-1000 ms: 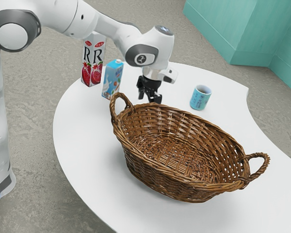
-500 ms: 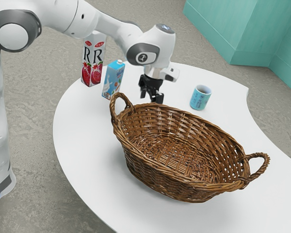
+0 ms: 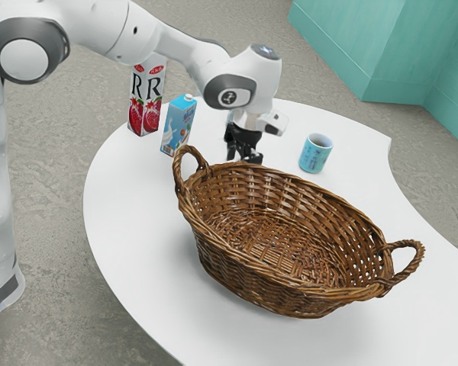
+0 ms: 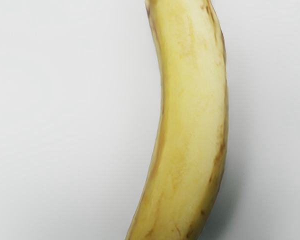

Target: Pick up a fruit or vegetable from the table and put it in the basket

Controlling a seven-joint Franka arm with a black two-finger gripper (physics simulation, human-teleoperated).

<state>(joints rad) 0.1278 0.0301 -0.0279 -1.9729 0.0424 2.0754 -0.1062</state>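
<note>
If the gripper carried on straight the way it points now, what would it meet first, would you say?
Most likely the banana, which shows beneath the downward-pointing gripper; how much gap remains is hard to judge.

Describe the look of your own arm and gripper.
My arm is glossy white with smooth, rounded segments. Dark grey rings surround the round white caps at its joints, and a small dark emblem marks the one nearest the hand. A pale blue light strip glows low on the base. My gripper is black, below a white hand section with a white block jutting from its side.
</note>
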